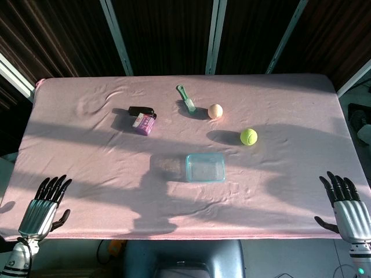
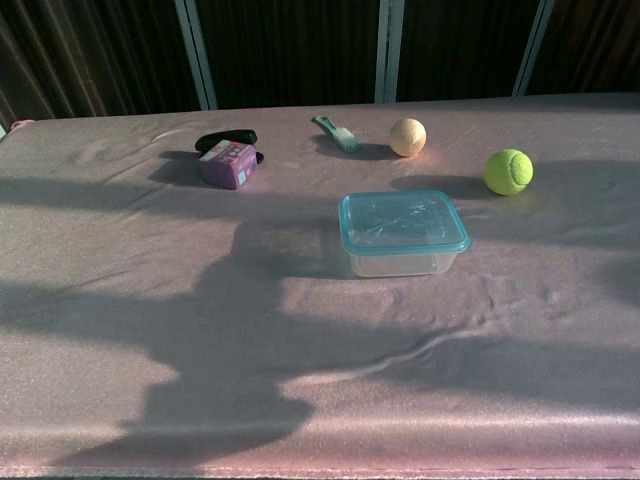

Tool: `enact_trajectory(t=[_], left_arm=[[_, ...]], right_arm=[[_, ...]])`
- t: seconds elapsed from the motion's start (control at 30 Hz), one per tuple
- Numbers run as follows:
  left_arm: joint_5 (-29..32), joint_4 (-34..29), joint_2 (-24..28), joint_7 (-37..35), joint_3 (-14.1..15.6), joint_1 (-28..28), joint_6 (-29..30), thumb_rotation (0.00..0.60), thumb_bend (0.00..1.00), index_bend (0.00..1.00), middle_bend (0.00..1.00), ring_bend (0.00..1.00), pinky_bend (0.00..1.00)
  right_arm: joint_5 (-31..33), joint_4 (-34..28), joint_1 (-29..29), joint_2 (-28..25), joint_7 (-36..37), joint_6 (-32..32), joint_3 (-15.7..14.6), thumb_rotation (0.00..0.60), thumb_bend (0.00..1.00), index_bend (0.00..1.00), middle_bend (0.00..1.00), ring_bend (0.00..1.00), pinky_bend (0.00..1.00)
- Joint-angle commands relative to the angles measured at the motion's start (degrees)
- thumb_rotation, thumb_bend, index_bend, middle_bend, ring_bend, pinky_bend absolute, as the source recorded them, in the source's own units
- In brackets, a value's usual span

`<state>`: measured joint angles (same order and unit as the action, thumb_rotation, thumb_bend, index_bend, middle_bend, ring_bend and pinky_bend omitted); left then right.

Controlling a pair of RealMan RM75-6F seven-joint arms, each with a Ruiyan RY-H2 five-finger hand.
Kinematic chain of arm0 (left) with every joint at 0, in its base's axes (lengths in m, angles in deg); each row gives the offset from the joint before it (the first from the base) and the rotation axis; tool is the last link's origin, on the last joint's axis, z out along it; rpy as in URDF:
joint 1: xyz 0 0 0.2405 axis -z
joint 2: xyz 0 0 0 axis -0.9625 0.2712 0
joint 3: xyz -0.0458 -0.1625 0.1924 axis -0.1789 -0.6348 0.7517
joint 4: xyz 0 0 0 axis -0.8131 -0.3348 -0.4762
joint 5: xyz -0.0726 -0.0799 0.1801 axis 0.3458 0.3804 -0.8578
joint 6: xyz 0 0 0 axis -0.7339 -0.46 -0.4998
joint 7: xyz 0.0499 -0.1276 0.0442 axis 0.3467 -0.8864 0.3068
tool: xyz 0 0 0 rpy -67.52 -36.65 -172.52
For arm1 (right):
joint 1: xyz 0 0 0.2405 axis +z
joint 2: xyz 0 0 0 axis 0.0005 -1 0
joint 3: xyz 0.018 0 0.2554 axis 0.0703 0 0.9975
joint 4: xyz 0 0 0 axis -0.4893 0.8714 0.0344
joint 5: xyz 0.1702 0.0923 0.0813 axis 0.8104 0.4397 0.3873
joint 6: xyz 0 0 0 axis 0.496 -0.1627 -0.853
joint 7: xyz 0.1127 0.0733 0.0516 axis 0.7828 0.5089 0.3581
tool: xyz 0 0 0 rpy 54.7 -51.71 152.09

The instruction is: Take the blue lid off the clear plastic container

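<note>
A clear plastic container (image 1: 205,168) (image 2: 402,259) stands near the middle of the pink-covered table, with its blue-rimmed lid (image 2: 402,222) seated on top. My left hand (image 1: 45,207) hovers at the table's near left corner, fingers spread and holding nothing. At the near right corner my right hand (image 1: 346,208) is likewise spread and empty. Both hands are far from the container and show only in the head view.
Beyond the container lie a yellow-green tennis ball (image 1: 248,136) (image 2: 508,171), a cream ball (image 1: 215,111) (image 2: 407,137), a green brush (image 1: 186,98) (image 2: 337,132), a purple box (image 1: 144,124) (image 2: 227,164) and a black object (image 1: 141,110) behind it. The pink cloth (image 1: 87,174) is wrinkled.
</note>
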<state>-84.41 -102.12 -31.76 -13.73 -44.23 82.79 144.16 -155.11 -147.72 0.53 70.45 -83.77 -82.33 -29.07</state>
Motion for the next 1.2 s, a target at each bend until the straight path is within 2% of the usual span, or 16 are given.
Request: enact_trajectory(t=[0.03,0.23,0.4,0.57,0.63,0.77,0.93,1.07,1.2], left_arm=[[-0.5,0.0,-0.2,-0.9,0.3,0.4,-0.5,0.600,0.33,0.00,0.00,0.00,0.00],[-4.4,0.0,-0.1,-8.6,1.6,4.3,-4.4,0.600,0.31,0.00,0.00,0.00,0.00],[-9.9,-1.6,-0.2,-23.1,1.5,10.7,-6.8,0.600,0.29,0.00,0.00,0.00,0.00],[-11.7,-2.9,-3.1,-27.1,-1.9,16.9,-8.8,0.600,0.28,0.00,0.00,0.00,0.00],[-8.7,-5.3,-5.3,-29.2,-4.8,21.1,-14.0,0.600,0.27,0.00,0.00,0.00,0.00],[-4.2,-5.7,-9.2,-27.7,-8.0,25.8,-20.2,0.600,0.26,0.00,0.00,0.00,0.00],[1.4,-2.4,-16.1,-22.7,-11.2,31.4,-27.4,0.600,0.25,0.00,0.00,0.00,0.00],[5.1,1.5,-21.3,-18.2,-13.2,34.3,-29.9,0.600,0.25,0.00,0.00,0.00,0.00],[6.1,2.8,-22.8,-16.8,-13.7,35.1,-30.2,0.600,0.25,0.00,0.00,0.00,0.00]], right_arm=[[-0.2,0.1,-0.2,-0.2,0.4,-0.3,-0.1,0.600,0.12,0.00,0.00,0.00,0.00],[-0.7,-0.1,-1.0,-0.7,1.4,-1.9,-0.3,0.600,0.12,0.00,0.00,0.00,0.00],[-1.3,-0.1,-0.9,-0.7,0.9,-1.8,-0.5,0.600,0.12,0.00,0.00,0.00,0.00],[-1.7,-0.5,0.5,-0.6,-0.5,0.3,-0.5,0.600,0.11,0.00,0.00,0.00,0.00],[-2.3,-1.2,1.8,-0.7,-1.7,2.0,-0.5,0.600,0.11,0.00,0.00,0.00,0.00],[-2.9,-2.4,3.1,-1.3,-2.8,3.5,-0.4,0.600,0.12,0.00,0.00,0.00,0.00],[-3.4,-3.2,4.2,-1.9,-2.8,4.5,-0.3,0.600,0.12,0.00,0.00,0.00,0.00],[-2.9,-2.7,4.6,-2.4,-1.7,5.1,-0.3,0.600,0.12,0.00,0.00,0.00,0.00],[-2.7,-2.3,4.7,-2.5,-1.1,5.2,-0.3,0.600,0.12,0.00,0.00,0.00,0.00]])
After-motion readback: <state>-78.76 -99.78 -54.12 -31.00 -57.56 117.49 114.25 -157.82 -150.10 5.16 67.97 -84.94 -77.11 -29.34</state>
